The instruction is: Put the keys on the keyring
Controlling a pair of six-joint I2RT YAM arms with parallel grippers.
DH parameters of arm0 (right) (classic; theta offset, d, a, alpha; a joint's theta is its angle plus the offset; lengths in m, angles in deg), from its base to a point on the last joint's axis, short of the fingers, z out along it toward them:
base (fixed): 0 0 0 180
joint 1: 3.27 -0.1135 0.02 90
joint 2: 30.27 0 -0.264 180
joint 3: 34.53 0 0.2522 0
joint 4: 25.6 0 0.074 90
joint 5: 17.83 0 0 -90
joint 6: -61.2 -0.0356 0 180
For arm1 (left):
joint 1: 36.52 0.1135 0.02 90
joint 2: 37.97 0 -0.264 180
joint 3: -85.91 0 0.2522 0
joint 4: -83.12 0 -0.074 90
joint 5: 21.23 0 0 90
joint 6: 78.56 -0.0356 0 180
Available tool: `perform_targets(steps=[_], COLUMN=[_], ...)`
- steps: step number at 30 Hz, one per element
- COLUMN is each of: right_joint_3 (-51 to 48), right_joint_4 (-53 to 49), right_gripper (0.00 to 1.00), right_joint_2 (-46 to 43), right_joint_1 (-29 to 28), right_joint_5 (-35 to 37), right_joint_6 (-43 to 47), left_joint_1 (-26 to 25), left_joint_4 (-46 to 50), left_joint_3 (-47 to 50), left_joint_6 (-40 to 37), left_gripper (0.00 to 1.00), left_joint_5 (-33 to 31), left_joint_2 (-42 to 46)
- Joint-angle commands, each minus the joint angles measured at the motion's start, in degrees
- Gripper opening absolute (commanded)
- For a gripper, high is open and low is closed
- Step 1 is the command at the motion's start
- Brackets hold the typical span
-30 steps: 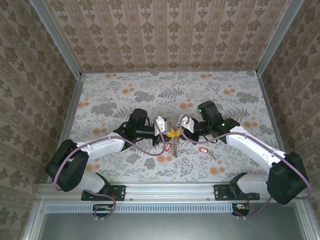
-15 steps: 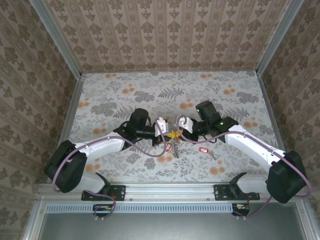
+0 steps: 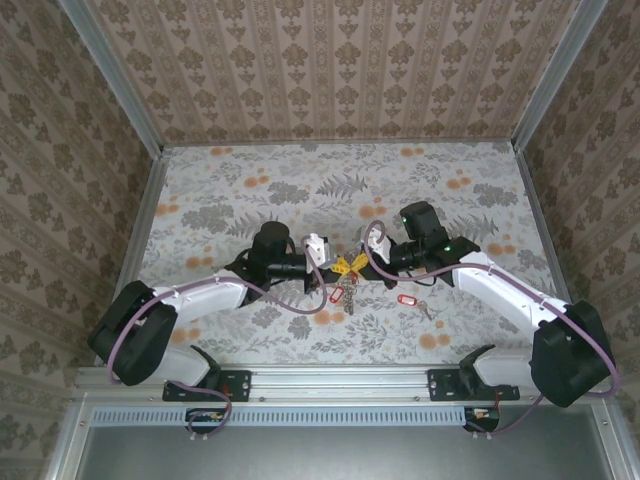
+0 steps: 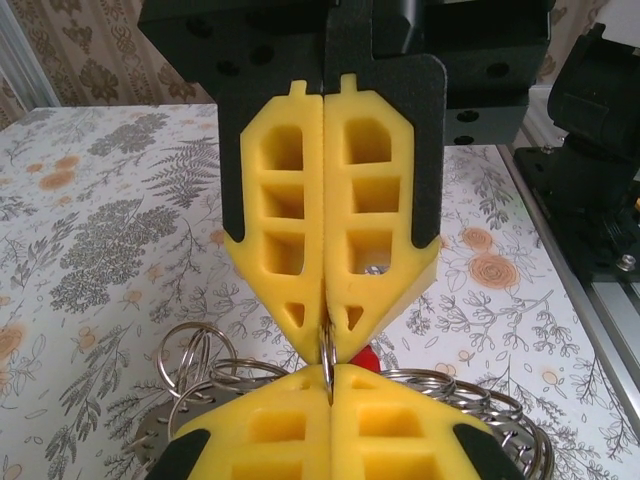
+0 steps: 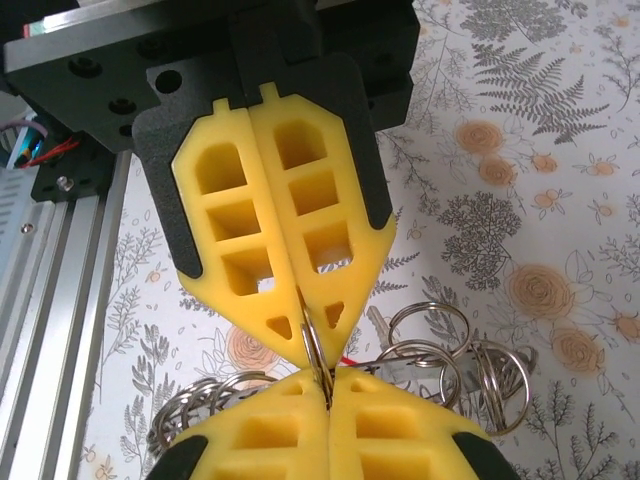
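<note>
Now in hand: the keyring (image 3: 345, 290) sits at the middle of the table (image 3: 250, 180), pinched where the two grippers meet tip to tip. Its bunch of split rings (image 5: 430, 330) and red tags (image 3: 337, 295) lies at 6 o'clock of the fingertips in the top view. Whether the bunch rests on the cloth or hangs clear, I cannot tell.
Left gripper (image 4: 325, 325): closed, with its yellow pads pressed together on a thin wire ring seen edge-on. It reaches in from 8 o'clock.
Right gripper (image 5: 305, 335): closed on the same wire ring from the opposite side. It reaches in from 4 o'clock.
Step, as I judge it: the ring is being held or worked between both grippers to ready it for a key. No key is being threaded at this moment.
Loose key (image 3: 405, 299): a red tag with a small silvery blade beside it, flat on the table at 4 o'clock of the fingertips and apart from the bunch.
Next move calls for: one gripper to let go while the other holds the ring. The freed one then takes the loose key by its tag or blade, which needs a fine pinch on a thin, flat thing.
In the way: the right forearm (image 3: 500, 285) runs just beside the loose key. A purple cable (image 3: 375, 262) loops near the fingertips, and the dangling rings could snag.
</note>
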Motion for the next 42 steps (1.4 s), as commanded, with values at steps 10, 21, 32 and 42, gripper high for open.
perform_targets(steps=[10, 21, 32, 42], right_joint_3=[6.39, 10.15, 1.17, 0.56], right_joint_4=[-9.26, -14.71, -0.50, 1.78], right_gripper=[0.00, 0.02, 0.14, 0.05], right_joint_2=[0.11, 1.70, -0.04, 1.58], right_joint_1=[-2.44, -5.34, -0.25, 0.88], right_joint_5=[6.01, 11.00, -1.28, -2.41], right_joint_6=[4.90, 6.81, 1.76, 1.38], left_joint_1=[-1.63, -2.52, -0.41, 0.55], left_joint_4=[18.82, 23.42, 3.60, -4.50], left_joint_3=[-7.43, -10.34, -3.62, -1.81], left_joint_6=[-12.14, -14.90, -3.53, 1.12], left_gripper=[0.14, 0.00, 0.00, 0.00], left_joint_5=[-3.42, -5.53, 4.66, 7.40], left_joint_2=[1.54, 1.60, 2.31, 0.97])
